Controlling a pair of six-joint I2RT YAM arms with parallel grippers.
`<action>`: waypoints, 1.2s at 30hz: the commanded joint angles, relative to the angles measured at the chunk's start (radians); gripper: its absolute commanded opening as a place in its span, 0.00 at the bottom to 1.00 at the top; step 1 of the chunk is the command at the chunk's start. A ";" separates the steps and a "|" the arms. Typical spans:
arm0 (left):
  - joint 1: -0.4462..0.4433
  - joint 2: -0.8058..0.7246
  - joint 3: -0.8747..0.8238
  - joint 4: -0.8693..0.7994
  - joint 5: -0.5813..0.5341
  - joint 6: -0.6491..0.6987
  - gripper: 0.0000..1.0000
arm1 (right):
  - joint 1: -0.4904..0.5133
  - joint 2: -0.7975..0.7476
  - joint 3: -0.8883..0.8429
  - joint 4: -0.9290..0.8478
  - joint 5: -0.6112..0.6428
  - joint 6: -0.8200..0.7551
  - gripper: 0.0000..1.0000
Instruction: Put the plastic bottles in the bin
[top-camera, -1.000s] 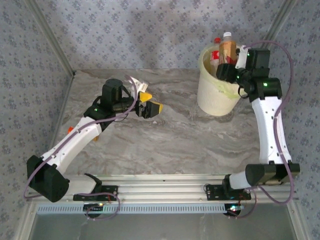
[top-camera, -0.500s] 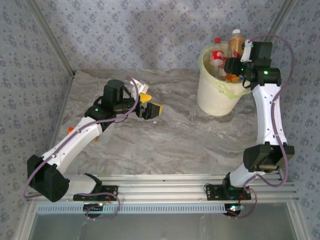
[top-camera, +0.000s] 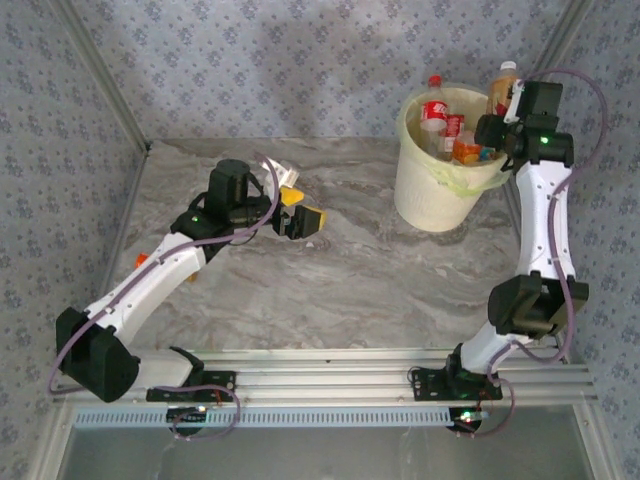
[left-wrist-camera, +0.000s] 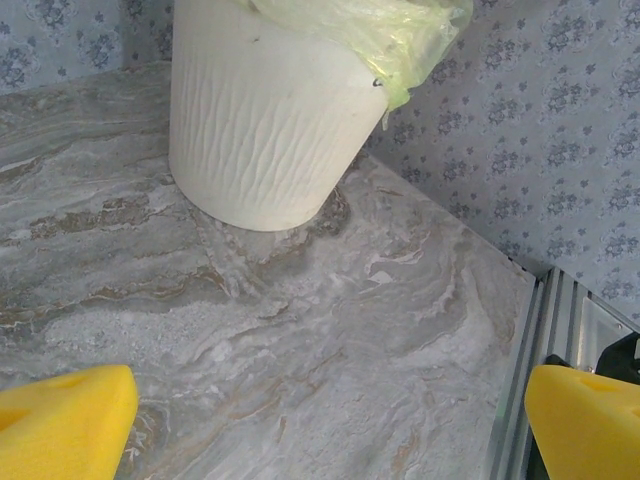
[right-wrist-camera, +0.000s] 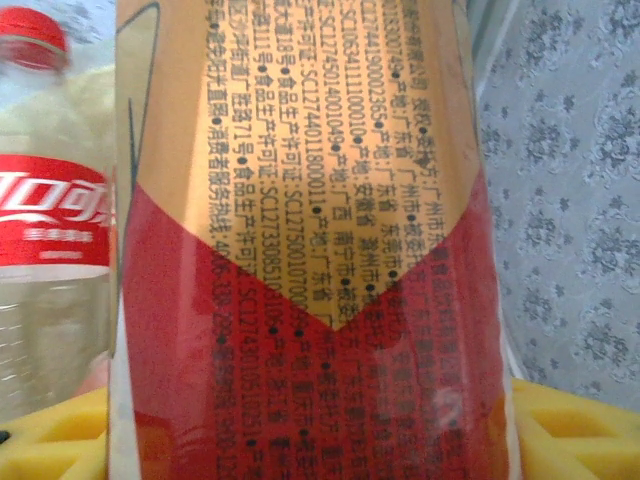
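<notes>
right end effector (top-camera: 497, 122) pinching bottle (right-wrist-camera: 310, 150) over bin (top-camera: 430, 190), left end effector (left-wrist-camera: 330, 420) spread, label (right-wrist-camera: 300, 350) legible at wrist

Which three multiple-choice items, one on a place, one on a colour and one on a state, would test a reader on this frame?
1. Where does the bin stand on the table?
A. On the far right part. B. At the near left corner. C. Between the arm bases.

2. What colour is the cap of the clear bottle in the bin?
A. Green. B. Red. C. Blue.

3. What state is the right gripper in?
A. Open over the table. B. Shut on the bin's rim. C. Shut on a bottle with an orange and red label.

Answers:
1 A: the top view shows the bin near the far right edge.
2 B: a red cap shows in the top and right wrist views.
3 C: the yellow pads sit on both sides of that bottle in the right wrist view.
</notes>
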 joint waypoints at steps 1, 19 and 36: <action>-0.010 0.003 0.012 -0.003 0.006 0.014 1.00 | -0.005 0.023 0.008 0.041 0.111 -0.051 0.61; -0.012 0.004 0.012 0.000 0.009 0.010 1.00 | 0.030 0.002 -0.052 0.048 -0.022 -0.058 0.91; -0.013 -0.025 0.009 -0.010 -0.072 0.005 1.00 | 0.021 -0.292 -0.201 0.089 -0.170 0.178 0.92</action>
